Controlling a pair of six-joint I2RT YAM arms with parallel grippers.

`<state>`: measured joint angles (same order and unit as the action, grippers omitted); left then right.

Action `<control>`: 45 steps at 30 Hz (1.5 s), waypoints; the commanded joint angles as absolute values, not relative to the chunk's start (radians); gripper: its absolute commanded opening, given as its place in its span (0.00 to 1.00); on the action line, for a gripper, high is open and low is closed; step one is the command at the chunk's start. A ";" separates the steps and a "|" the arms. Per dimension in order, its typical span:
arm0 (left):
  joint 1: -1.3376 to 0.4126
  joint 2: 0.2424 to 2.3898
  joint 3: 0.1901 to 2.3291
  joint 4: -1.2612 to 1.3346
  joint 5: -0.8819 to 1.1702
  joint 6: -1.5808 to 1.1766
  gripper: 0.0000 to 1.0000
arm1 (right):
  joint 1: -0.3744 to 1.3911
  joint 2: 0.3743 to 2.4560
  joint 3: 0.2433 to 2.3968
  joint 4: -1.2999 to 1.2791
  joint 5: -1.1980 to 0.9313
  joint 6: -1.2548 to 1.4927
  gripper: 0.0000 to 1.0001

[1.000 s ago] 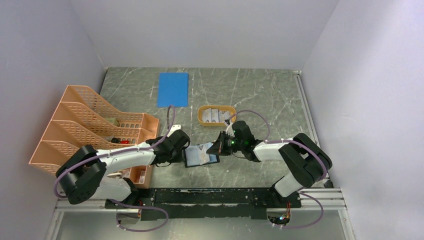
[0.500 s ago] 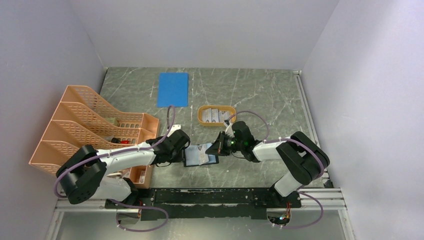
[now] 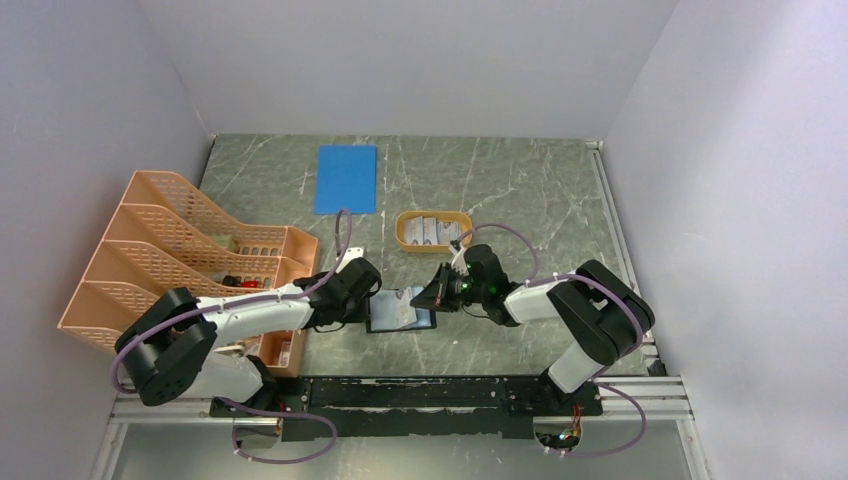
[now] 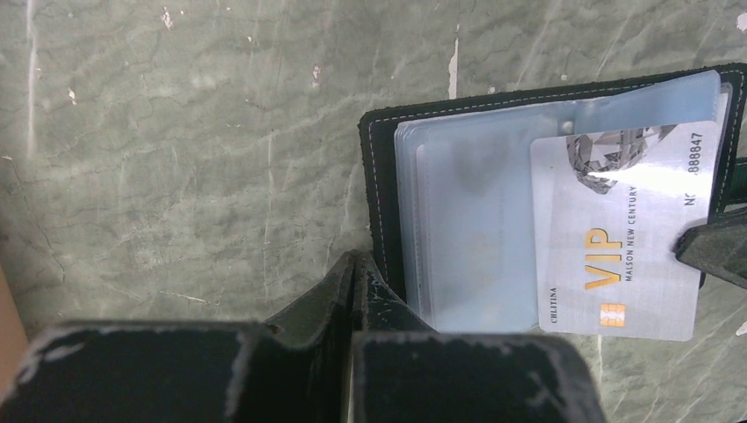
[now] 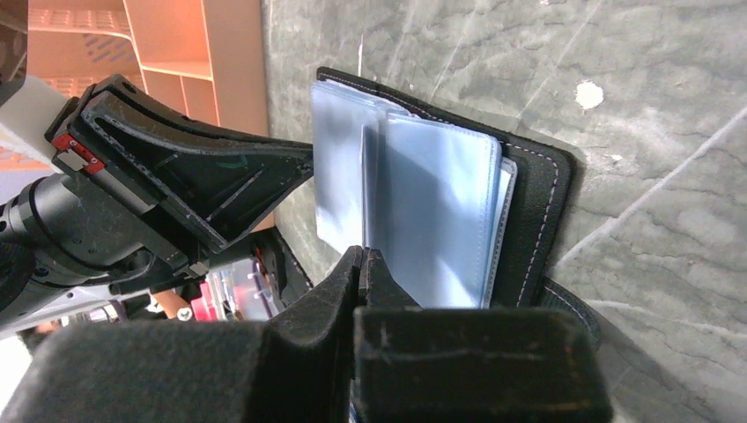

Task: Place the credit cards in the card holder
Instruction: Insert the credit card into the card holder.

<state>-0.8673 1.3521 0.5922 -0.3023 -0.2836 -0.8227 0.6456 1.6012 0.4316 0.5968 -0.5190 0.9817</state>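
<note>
The card holder [image 3: 400, 312] lies open on the marble table, its black cover [image 4: 380, 176] framing clear bluish sleeves [image 5: 440, 211]. A pale grey VIP credit card [image 4: 617, 220] lies across the sleeves' right half. My right gripper [image 3: 437, 297] is shut on that card's right edge, and one of its fingers [image 4: 715, 248] shows in the left wrist view. My left gripper [image 4: 355, 264] is shut, its tips resting at the holder's near left corner. More credit cards [image 3: 430, 230] lie in the orange tray.
The orange oval tray [image 3: 404, 240] stands just behind the holder. A blue flat sheet [image 3: 346, 178] lies at the back. An orange mesh file rack [image 3: 190, 255] fills the left side, close to my left arm. Walls close in the table.
My right gripper has edged slightly left with the card, bringing the holder along. The left gripper has stayed at the holder's corner.
</note>
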 commanded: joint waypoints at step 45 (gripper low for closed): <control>-0.863 1.333 0.482 -0.298 -0.216 -0.840 0.05 | 0.683 1.643 0.321 0.802 -0.364 1.078 0.00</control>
<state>-0.8646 1.3079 0.5278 -0.2123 -0.2722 -0.8307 0.6800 1.6558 0.3370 0.8085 -0.3920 1.0992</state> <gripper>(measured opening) 0.056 0.008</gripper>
